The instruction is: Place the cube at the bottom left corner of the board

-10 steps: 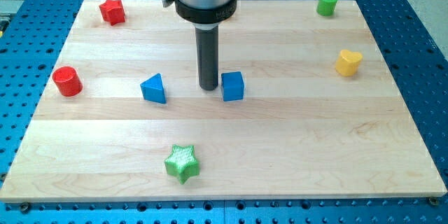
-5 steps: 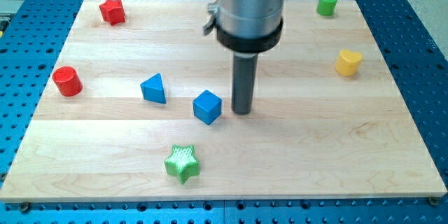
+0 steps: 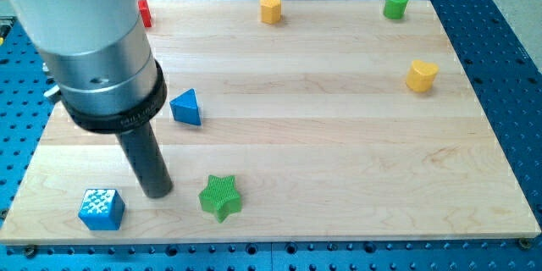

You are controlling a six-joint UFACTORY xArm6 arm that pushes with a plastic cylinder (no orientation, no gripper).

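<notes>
The blue cube (image 3: 102, 209) lies near the board's bottom left corner, with a white-speckled top face. My tip (image 3: 158, 193) rests on the board just to the cube's right, a small gap apart, and left of the green star (image 3: 221, 197). The arm's grey body covers the upper left of the board.
A blue triangular block (image 3: 186, 107) sits above the tip. A red block (image 3: 145, 13) peeks out at the top left. A yellow hexagonal block (image 3: 269, 8) and a green cylinder (image 3: 395, 4) stand at the top edge; a yellow heart-like block (image 3: 421, 75) is at the right.
The blue cube has moved from the board's middle down and left to the bottom left corner. My tip has followed it there. The red cylinder is now hidden behind the arm.
</notes>
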